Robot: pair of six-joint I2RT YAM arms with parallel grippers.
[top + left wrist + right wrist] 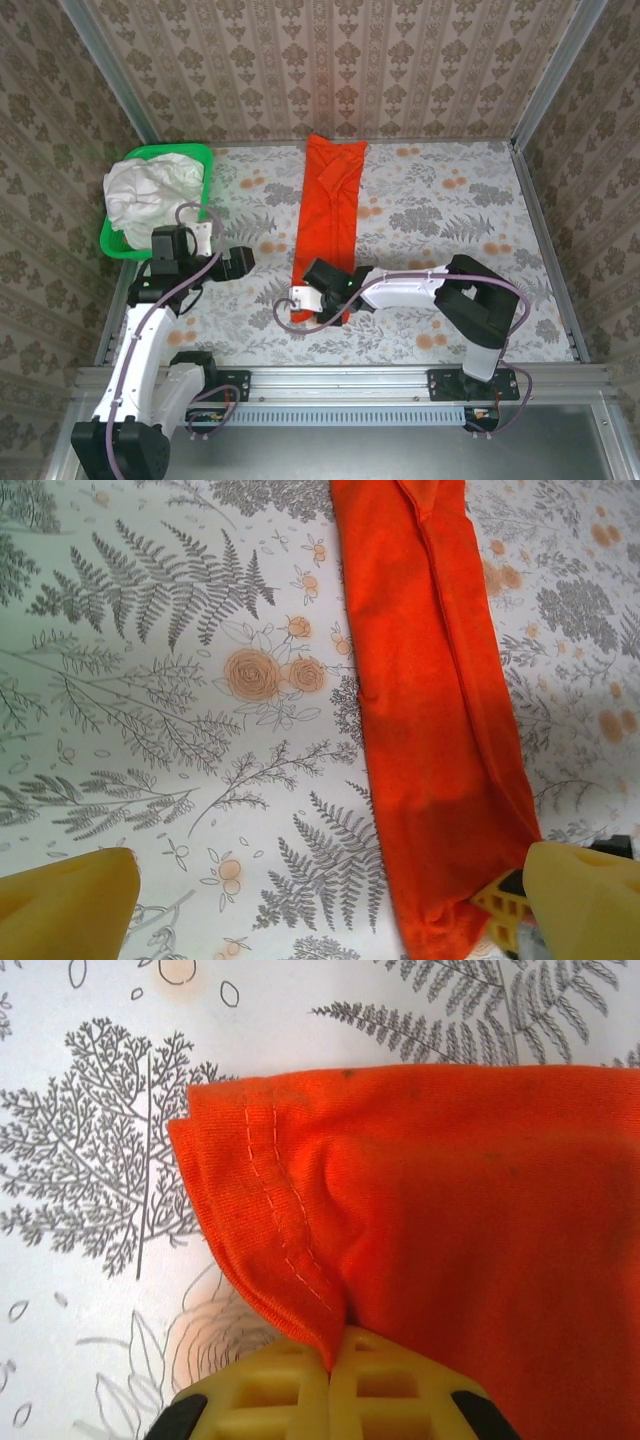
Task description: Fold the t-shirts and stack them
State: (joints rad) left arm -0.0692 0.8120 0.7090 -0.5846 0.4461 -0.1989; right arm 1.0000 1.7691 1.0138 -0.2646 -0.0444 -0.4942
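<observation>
The bright orange-red t-shirt (pixel 328 215) lies folded into a long narrow strip down the middle of the table. My right gripper (pixel 312 296) is at the strip's near end. In the right wrist view it (pixel 330 1365) is shut on a stitched hem corner of the orange-red t-shirt (pixel 450 1210), the cloth pinched between the yellow fingers. My left gripper (pixel 245 262) hovers left of the strip, open; its yellow fingers (pixel 70 905) stand wide apart over the floral cloth beside the orange-red t-shirt (pixel 430 710). The white t-shirt (pixel 148 190) lies crumpled in the basket.
A green plastic basket (pixel 205 152) sits at the table's far left corner. The flower-print tablecloth (pixel 450 200) covers the table, bare to the right of the strip. Patterned walls and metal rails close the table in on three sides.
</observation>
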